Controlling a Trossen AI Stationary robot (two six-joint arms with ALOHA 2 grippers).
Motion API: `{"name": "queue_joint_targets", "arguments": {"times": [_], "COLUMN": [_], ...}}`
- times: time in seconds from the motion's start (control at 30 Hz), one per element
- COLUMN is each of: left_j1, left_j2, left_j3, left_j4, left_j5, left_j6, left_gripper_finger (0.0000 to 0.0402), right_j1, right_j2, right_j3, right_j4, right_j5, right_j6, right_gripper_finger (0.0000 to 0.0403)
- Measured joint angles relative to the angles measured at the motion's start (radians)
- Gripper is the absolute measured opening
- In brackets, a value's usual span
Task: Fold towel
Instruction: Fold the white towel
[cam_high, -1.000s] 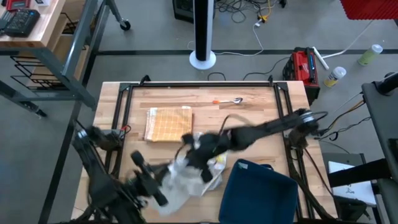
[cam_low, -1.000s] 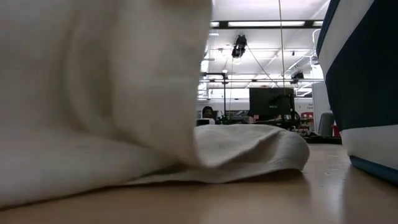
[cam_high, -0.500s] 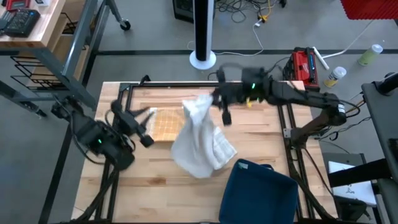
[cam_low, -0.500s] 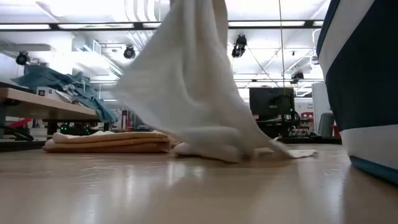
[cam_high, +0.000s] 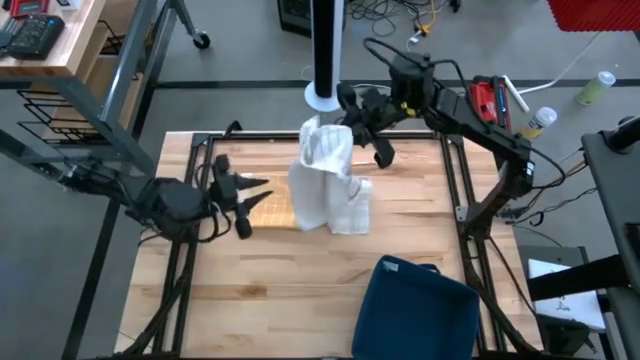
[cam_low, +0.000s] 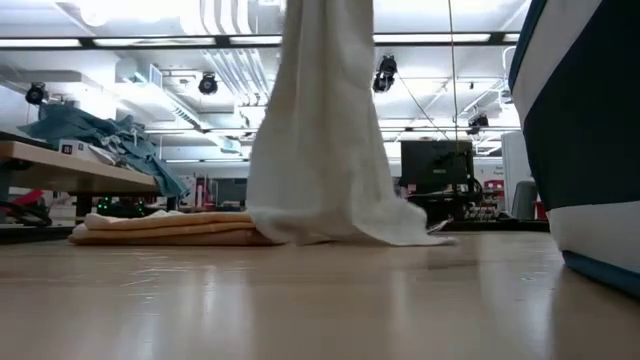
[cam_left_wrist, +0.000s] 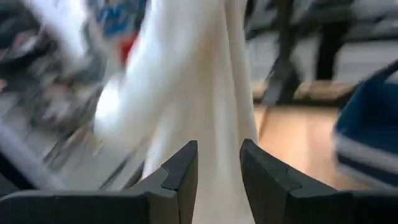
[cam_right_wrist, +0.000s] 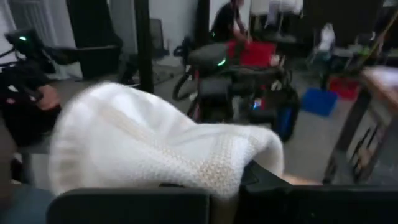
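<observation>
A white towel (cam_high: 325, 185) hangs from my right gripper (cam_high: 347, 124), which is shut on its upper end above the table's far edge. In the low view the towel (cam_low: 320, 130) drops as a narrow drape to the tabletop. A folded tan towel (cam_high: 268, 207) lies flat on the table, just left of the drape. My left gripper (cam_high: 250, 194) hovers open at the table's left side, pointing toward the hanging towel (cam_left_wrist: 186, 81), with nothing between its fingers (cam_left_wrist: 180, 174). My right gripper pinches the towel's bunched upper end (cam_right_wrist: 211, 168) between its two fingers, with the cloth bulging over them in several gathered layers. The fingers lie about level, coming from the table's far right. The towel hangs slack below, and its lower end (cam_high: 340, 215) rests on the table.
A dark blue bin (cam_high: 415, 305) with a pale rim stands at the near right, large at the right of the low view (cam_low: 580, 130). Black frame rails (cam_high: 200, 180) run along the table's left and right sides. Bare wood lies across the near middle.
My right gripper has risen and swung from the table's near middle to above its far edge, carrying the towel. The towel has gone from a heap to a hanging drape with only its lower end on the table. My left gripper has drawn away toward the table's far left.
</observation>
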Motion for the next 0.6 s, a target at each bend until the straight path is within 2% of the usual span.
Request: {"name": "queue_joint_targets", "arguments": {"times": [0.1, 0.17, 0.3, 0.37, 0.43, 0.5, 0.6], "left_j1": [0.115, 0.182, 0.259, 0.273, 0.284, 0.288, 0.287], "left_j2": [-0.037, -0.052, -0.06, -0.045, -0.022, 0.008, 0.054], "left_j3": [-0.11, -0.163, -0.228, -0.256, -0.287, -0.303, -0.321], "left_j4": [0.273, 0.341, 0.374, 0.427, 0.492, 0.596, 0.68], "left_j5": [0.171, 0.247, 0.287, 0.411, 0.579, 0.689, 0.725], "left_j6": [0.149, 0.176, 0.222, 0.257, 0.261, 0.233, 0.187], "left_gripper_finger": [0.0102, 0.0098, 0.0098, 0.0105, 0.0116, 0.0128, 0.0148], "right_j1": [0.001, 0.002, 0.002, 0.015, 0.029, 0.046, 0.072], "right_j2": [0.005, 0.004, 0.003, 0.001, 0.0, -0.001, -0.004], "right_j3": [0.008, 0.003, 0.001, 0.0, 0.0, 0.0, 0.0], "right_j4": [-0.068, -0.117, -0.275, -0.335, -0.359, -0.352, -0.345], "right_j5": [0.052, 0.022, -0.115, -0.13, -0.129, -0.101, -0.011], "right_j6": [-0.042, -0.116, -0.152, -0.173, -0.176, -0.146, -0.107], "right_gripper_finger": [0.0, 0.0, 0.0, 0.0, 0.0, 0.0, 0.0]}}
